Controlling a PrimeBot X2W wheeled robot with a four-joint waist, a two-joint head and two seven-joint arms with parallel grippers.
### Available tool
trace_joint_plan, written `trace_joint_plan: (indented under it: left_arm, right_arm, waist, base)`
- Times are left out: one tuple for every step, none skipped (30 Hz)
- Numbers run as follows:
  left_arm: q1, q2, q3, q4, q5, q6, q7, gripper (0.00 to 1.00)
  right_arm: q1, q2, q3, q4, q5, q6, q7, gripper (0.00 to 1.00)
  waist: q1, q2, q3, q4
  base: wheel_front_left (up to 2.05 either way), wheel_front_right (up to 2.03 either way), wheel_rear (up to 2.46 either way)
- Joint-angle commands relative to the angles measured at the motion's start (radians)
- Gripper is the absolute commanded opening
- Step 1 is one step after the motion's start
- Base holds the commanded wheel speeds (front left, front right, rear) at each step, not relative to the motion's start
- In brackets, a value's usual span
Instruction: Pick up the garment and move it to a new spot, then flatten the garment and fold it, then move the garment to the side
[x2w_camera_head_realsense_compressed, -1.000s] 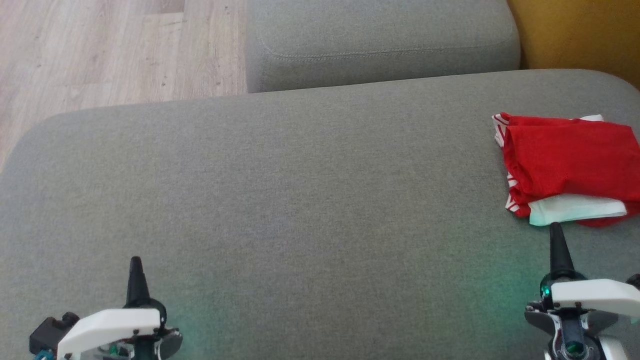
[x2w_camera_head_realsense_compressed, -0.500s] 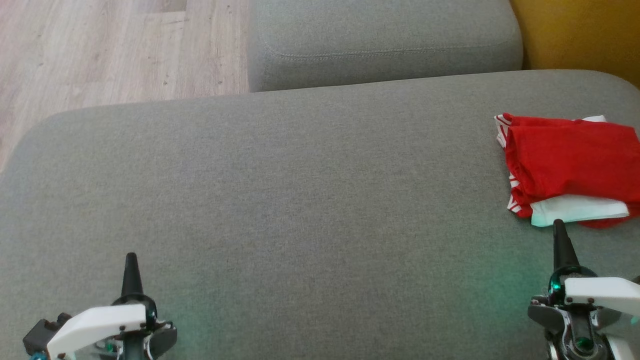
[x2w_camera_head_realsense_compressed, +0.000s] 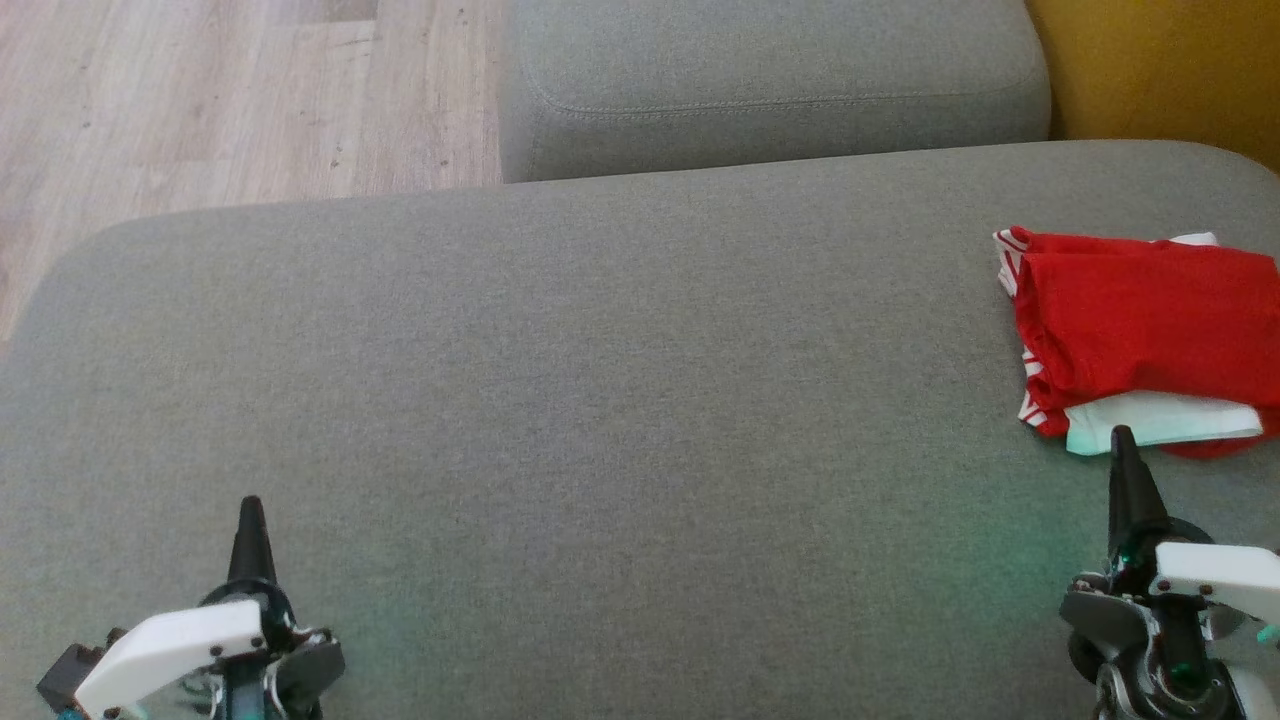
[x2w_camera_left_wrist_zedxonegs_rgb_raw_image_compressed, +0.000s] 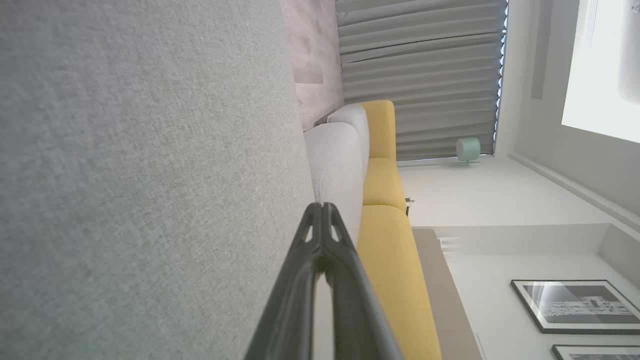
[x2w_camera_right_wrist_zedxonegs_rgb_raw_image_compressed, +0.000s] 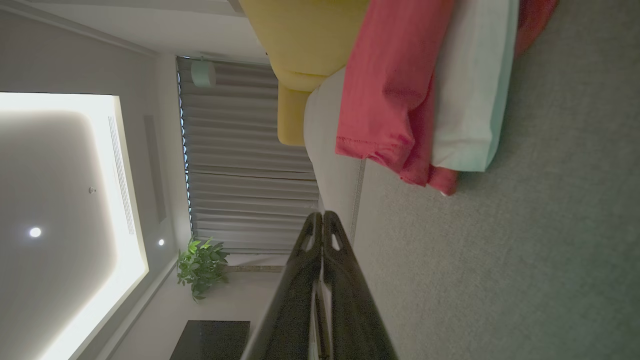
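The garment lies folded at the right edge of the grey sofa cushion: red cloth on top, a white panel along its near side, striped trim at its left. In the right wrist view the garment fills the top, with its white layer on the right. My right gripper is shut and empty, its tip just short of the white panel. Its closed fingers point past the garment's corner. My left gripper is shut and empty over bare cushion at the lower left; in its own wrist view the fingertips touch together.
A second grey cushion sits behind the wide one, with wooden floor at the far left and a yellow seat at the far right. The wide cushion's near and left parts are bare fabric.
Both arms have slid up the head view, and the whole picture has drifted slightly right. The right gripper's tip sits closer to the garment's white panel. The garment itself has not moved.
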Motion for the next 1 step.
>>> trace_joint_plan:
  left_arm:
    - [-0.054,0.007,0.037,-0.037,-0.024,-0.008,0.013,0.00]
  right_arm:
    - [-0.050,-0.008,0.014,-0.039,0.034,0.007,0.011,0.00]
  waist:
    - [-0.0001,0.0000,0.000,0.001]
  base:
    - [0.00,0.00,0.00]
